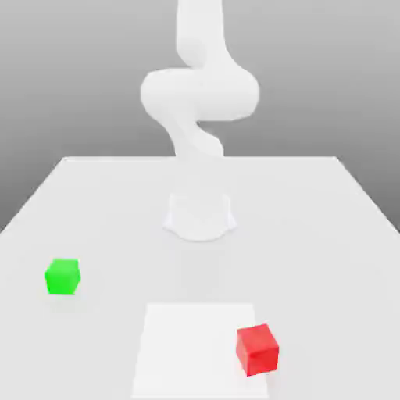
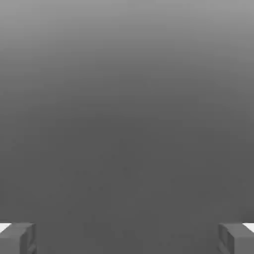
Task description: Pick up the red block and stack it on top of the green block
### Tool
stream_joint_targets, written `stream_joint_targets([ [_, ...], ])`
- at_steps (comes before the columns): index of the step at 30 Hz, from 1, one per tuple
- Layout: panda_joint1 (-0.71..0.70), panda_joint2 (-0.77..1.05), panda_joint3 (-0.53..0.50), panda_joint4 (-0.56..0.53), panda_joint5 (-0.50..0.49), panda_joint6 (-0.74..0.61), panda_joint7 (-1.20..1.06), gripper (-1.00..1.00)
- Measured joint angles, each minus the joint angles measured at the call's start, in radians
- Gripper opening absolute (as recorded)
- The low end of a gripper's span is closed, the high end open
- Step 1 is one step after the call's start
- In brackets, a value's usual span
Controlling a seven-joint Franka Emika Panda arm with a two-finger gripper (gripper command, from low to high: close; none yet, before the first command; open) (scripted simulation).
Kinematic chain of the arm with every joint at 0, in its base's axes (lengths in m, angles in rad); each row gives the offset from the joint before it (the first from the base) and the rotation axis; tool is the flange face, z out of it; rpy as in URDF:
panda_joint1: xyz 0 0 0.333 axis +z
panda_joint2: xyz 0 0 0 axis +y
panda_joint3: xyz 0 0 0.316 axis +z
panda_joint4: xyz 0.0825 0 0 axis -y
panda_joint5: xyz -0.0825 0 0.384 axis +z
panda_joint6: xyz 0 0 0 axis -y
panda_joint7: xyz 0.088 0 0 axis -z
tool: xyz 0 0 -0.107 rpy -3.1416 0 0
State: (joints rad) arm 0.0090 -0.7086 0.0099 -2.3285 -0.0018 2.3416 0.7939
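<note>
In the exterior view, the red block (image 1: 257, 350) sits at the lower right of the frame, over the edge of a white patch (image 1: 191, 351) on the bench (image 1: 297, 234); the green block (image 1: 62, 276) is at left. From my arm (image 1: 199, 94), upper centre, red lies lower and rightward. In the hand view, my hand (image 2: 127, 239) is wide open, empty.

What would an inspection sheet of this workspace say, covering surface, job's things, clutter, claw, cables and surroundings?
Surface: pale table, with a white square on it
Red block: overlaps the white square's edge at the exterior view's right; not stacked
Green block: off the square, toward the exterior view's left; nothing on top
Clutter: nothing seen
Claw: open, nothing between its fingers
Cables: nothing seen
Surroundings: white arm, grey backdrop
</note>
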Motion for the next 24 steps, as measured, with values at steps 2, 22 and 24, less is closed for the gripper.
stream_joint_targets([
  [2, 0.007, 0.077, 0.009, -0.024, -0.001, 0.035, -0.005, 0.0],
  [22, 0.086, 0.804, 0.087, -0.25, -0.029, 0.366, -0.044, 0.0],
  [24, 0.093, 0.876, 0.081, -0.253, -0.041, 0.415, -0.038, 0.0],
])
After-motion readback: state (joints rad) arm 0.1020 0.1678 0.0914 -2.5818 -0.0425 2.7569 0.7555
